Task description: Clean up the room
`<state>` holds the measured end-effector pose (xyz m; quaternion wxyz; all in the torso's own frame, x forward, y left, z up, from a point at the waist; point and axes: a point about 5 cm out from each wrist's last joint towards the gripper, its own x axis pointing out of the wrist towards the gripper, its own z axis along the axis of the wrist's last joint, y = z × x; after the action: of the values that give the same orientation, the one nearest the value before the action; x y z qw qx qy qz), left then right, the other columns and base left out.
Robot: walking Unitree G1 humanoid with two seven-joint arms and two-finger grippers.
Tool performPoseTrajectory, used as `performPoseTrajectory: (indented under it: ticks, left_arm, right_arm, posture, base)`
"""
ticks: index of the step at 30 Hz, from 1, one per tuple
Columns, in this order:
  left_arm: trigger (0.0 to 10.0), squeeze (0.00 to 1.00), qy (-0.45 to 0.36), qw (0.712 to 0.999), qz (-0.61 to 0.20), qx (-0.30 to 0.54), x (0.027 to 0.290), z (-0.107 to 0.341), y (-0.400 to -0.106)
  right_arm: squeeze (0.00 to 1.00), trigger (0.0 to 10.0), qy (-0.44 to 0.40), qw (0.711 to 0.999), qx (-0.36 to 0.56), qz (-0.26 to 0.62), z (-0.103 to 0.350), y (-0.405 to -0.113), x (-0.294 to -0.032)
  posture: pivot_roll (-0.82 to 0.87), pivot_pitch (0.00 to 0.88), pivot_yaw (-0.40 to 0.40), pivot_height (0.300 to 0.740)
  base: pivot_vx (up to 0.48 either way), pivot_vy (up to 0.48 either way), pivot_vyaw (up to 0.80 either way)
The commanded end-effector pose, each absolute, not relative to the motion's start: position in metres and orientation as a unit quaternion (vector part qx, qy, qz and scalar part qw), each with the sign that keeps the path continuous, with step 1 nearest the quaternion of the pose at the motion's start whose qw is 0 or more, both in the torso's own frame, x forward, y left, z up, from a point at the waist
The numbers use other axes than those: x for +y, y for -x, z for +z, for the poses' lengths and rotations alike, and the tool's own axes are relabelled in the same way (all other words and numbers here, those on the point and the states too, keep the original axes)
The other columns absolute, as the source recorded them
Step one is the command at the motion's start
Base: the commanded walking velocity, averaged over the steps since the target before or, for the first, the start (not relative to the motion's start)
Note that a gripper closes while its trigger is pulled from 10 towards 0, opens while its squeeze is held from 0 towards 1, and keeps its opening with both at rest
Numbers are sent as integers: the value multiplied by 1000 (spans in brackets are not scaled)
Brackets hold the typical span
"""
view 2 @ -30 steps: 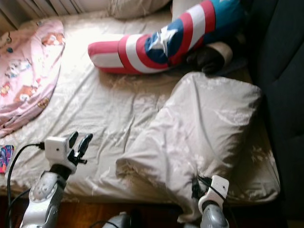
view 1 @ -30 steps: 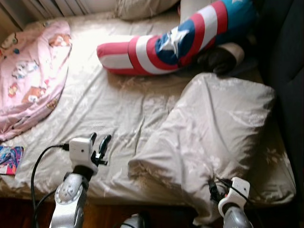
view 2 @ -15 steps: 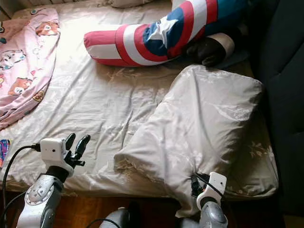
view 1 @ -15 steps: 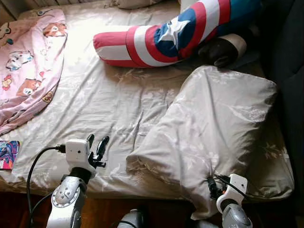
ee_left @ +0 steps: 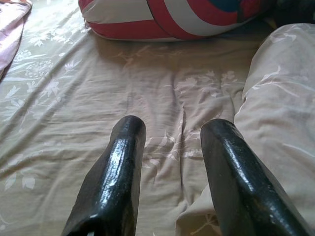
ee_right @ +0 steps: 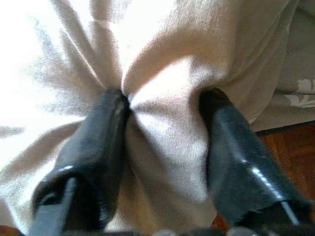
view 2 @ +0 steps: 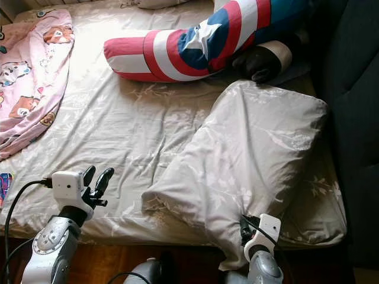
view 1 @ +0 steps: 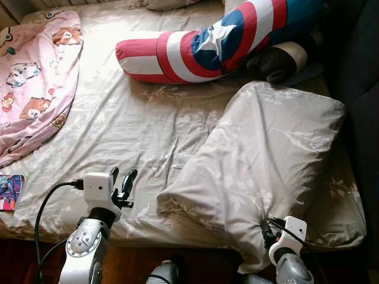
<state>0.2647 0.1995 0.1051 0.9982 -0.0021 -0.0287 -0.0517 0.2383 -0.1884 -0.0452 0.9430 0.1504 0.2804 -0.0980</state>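
Little has shifted since half a second ago: the right gripper [ee_right: 162,147] stays clamped on the pillow [view 1: 266,160] at lower right; left gripper [view 1: 122,180] hovers, fingers apart.

The booklet [view 1: 12,192] is getting cut off at the frame's left edge; the striped bolster is running off the top edge.

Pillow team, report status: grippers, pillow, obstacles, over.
Right gripper pinching pillow corner at bed edge. Left gripper open, hovering over sheet. Nothing blocking.
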Motion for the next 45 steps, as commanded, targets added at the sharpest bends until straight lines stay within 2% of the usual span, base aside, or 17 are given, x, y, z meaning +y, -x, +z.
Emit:
performPoseTrajectory:
  ticks: [1,15,26,34,35,38,43,45]
  left_arm:
    - [10000,0,-2,999,-45,-16,206,102,-260]
    - [10000,0,-5,999,-46,-11,208,101,-261]
    - [10000,0,-4,999,-40,-5,211,95,-263]
    - [10000,0,7,999,-31,-9,208,90,-275]
    - [10000,0,8,999,-31,-8,207,88,-279]
    - [10000,0,10,999,-31,-7,206,87,-283]
    - [10000,0,17,999,-40,-11,198,85,-295]
    - [10000,0,18,999,-40,-11,198,85,-297]
  right_arm:
    - [0,0,-163,922,339,-86,-64,-215,-172]
    - [0,0,-165,920,344,-87,-65,-215,-168]
    - [0,0,-153,921,343,-102,-64,-216,-176]
    - [0,0,-131,937,286,-152,-47,-233,-203]
    - [0,0,-135,940,259,-174,-40,-238,-212]
    - [0,0,-128,943,229,-204,-31,-243,-228]
    - [0,0,-59,942,153,-294,0,-249,-278]
    - [0,0,-45,941,143,-305,5,-250,-285]
  posture:
    - [220,335,149,740]
    - [221,323,155,740]
    - [198,294,139,740]
    - [135,224,109,740]
    - [98,198,102,740]
    - [85,193,101,740]
    - [18,152,91,740]
    - [17,150,90,740]
  base:
    - [0,0,0]
    - [0,0,0]
    - [0,0,0]
    - [0,0,0]
    - [0,0,0]
    - [0,0,0]
    - [0,0,0]
    - [0,0,0]
